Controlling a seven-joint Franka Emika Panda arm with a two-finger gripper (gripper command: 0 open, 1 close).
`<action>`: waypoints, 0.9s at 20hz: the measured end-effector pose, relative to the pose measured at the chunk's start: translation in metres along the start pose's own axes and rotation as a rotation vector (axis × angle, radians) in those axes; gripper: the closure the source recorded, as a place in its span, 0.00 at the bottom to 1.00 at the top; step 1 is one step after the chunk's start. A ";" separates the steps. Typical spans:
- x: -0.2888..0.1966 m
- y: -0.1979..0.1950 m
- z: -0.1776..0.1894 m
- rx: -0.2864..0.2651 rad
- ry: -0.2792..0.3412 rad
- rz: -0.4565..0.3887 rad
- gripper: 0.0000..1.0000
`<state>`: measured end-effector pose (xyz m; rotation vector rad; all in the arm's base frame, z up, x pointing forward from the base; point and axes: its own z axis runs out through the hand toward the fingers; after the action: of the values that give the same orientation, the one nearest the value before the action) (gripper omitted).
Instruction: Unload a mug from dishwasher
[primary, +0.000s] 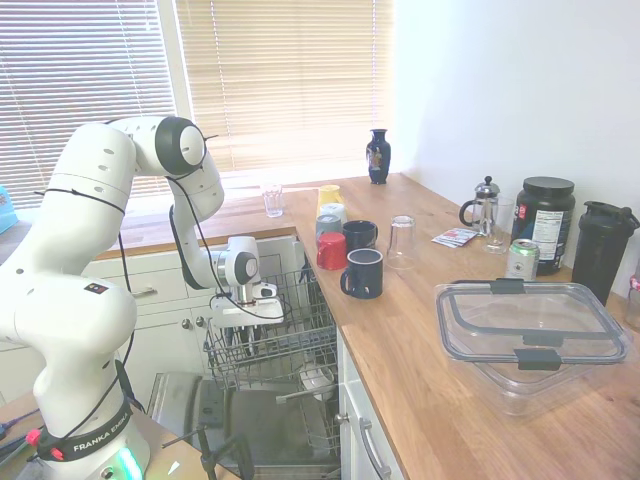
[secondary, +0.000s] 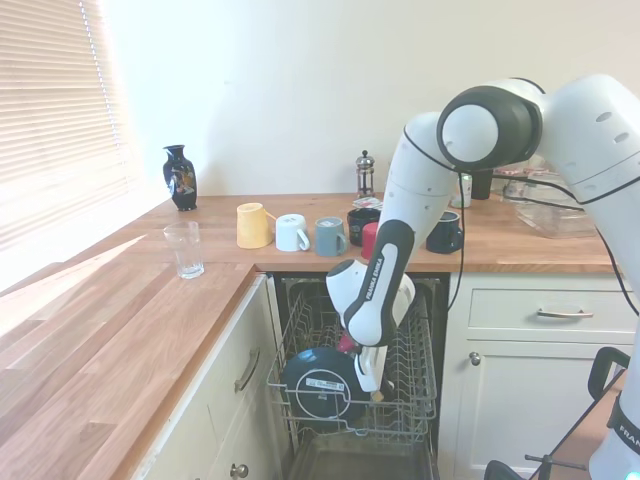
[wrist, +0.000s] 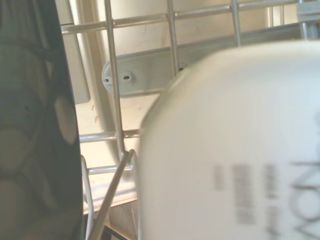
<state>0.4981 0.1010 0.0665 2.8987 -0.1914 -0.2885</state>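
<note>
Here the hand (secondary: 368, 378) reaches down into the dishwasher's (secondary: 400, 400) pulled-out wire rack, beside a dark round dish (secondary: 318, 385), the pale mug (wrist: 230, 150) close before the wrist camera; its grip cannot be told.

A whitish mug (wrist: 230, 145) with blurred grey print is filling the wrist view, showing against the grey wire rack (secondary: 410, 385) of the dishwasher (primary: 265, 420). On the warm brown wooden counter (primary: 420, 350), yellow (secondary: 252, 225), white (secondary: 291, 233), grey-blue (secondary: 329, 237), red (primary: 331, 251) and navy (primary: 364, 274) mugs are standing, with a dark blue, gold-patterned vase (secondary: 180, 177) sitting near pale cream blinds (primary: 290, 80).
</note>
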 end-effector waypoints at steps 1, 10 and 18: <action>0.000 0.000 0.000 -0.001 0.001 0.000 1.00; 0.002 0.003 -0.001 0.012 -0.002 0.032 1.00; 0.011 0.017 -0.017 0.052 0.010 0.100 1.00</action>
<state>0.5104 0.0865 0.0846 2.9292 -0.3455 -0.2561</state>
